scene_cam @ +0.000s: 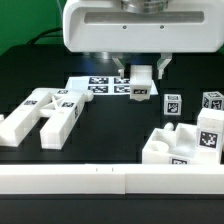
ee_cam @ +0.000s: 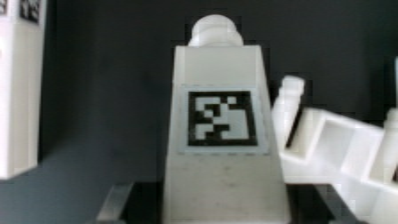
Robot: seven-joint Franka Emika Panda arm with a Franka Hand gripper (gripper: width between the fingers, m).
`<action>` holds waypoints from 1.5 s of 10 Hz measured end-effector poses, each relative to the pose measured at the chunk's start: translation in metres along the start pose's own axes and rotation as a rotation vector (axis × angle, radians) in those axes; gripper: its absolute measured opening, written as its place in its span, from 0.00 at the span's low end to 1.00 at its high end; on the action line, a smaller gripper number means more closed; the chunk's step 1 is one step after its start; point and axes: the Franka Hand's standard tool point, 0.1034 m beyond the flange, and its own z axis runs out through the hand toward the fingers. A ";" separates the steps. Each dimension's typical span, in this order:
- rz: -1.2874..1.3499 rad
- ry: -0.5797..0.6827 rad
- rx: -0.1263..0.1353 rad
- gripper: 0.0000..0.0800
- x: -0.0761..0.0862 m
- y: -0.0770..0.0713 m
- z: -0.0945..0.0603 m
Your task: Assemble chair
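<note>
My gripper (scene_cam: 141, 70) hangs over the back middle of the table. It is shut on a short white chair bar (scene_cam: 140, 84) with a square tag, held tilted just above the marker board (scene_cam: 100, 85). In the wrist view the bar (ee_cam: 222, 120) runs away from the gripper (ee_cam: 222, 205) with a round peg at its far end, and the dark pads (ee_cam: 143, 205) press on both its sides. Long white chair bars (scene_cam: 42, 115) lie at the exterior view's left. The slotted seat block (scene_cam: 185, 145) stands at the exterior view's right.
Two small tagged white cubes (scene_cam: 172, 102) (scene_cam: 212, 102) stand behind the seat block. A white rail (scene_cam: 110, 180) runs along the front edge of the table. In the wrist view, white pieces show on either side of the held bar (ee_cam: 18, 90) (ee_cam: 338, 140).
</note>
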 end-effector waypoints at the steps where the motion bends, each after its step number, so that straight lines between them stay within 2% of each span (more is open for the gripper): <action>1: -0.001 0.040 0.001 0.36 0.001 -0.001 0.000; 2: -0.002 0.124 0.003 0.36 0.011 -0.004 -0.007; 3: -0.007 0.189 0.005 0.36 0.015 -0.007 -0.012; 4: -0.009 0.220 0.006 0.36 0.015 -0.008 -0.014; 6: -0.012 0.400 0.003 0.37 0.025 -0.008 -0.014; 9: -0.023 0.576 -0.004 0.37 0.033 -0.010 -0.016; 12: -0.020 0.536 0.004 0.37 0.043 -0.015 -0.031; 15: -0.024 0.575 0.001 0.37 0.045 -0.015 -0.030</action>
